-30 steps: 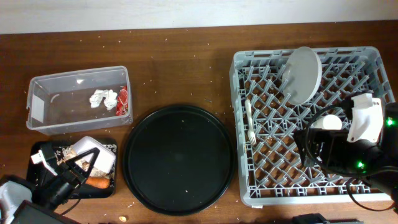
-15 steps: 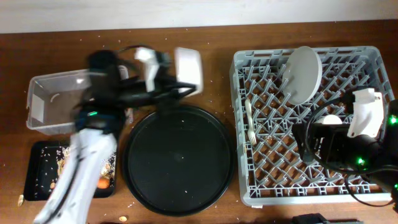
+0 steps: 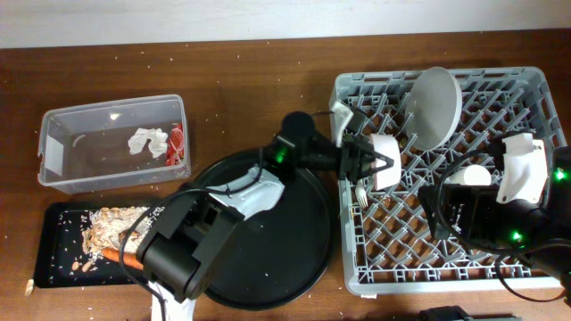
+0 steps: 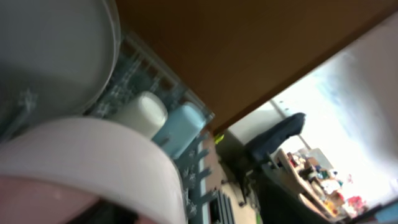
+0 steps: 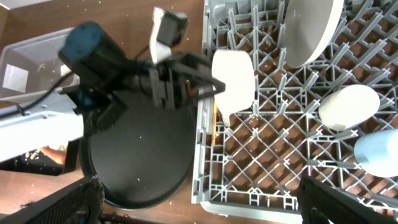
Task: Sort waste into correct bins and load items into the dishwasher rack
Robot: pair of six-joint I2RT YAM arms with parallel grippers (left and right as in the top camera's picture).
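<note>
My left gripper (image 3: 382,165) reaches across the round tray into the dishwasher rack (image 3: 357,276). Its jaws stand apart around the rim of the white bowl (image 3: 385,174), which stands on edge among the pegs at the rack's left side. The bowl (image 4: 93,162) fills the lower left of the left wrist view. A white fork (image 3: 359,178) lies just beside it. The grey plate (image 3: 437,105) stands upright at the back, with the small white cup (image 5: 348,107) and blue cup (image 5: 376,152) to the right. My right gripper (image 5: 199,208) hangs wide open and empty above the rack's front.
The clear tub (image 3: 80,156) at the left holds the tissue (image 3: 147,141) and red wrapper (image 3: 176,143). The shallow black tray (image 3: 53,263) holds beige scraps (image 3: 116,223) and the carrot (image 3: 114,256). A large round black tray (image 3: 268,250) lies between bins and rack.
My left arm carried the white bowl from over the shallow black tray, past the tub, to the rack's left side, and its jaws have parted. The right arm stayed put.
</note>
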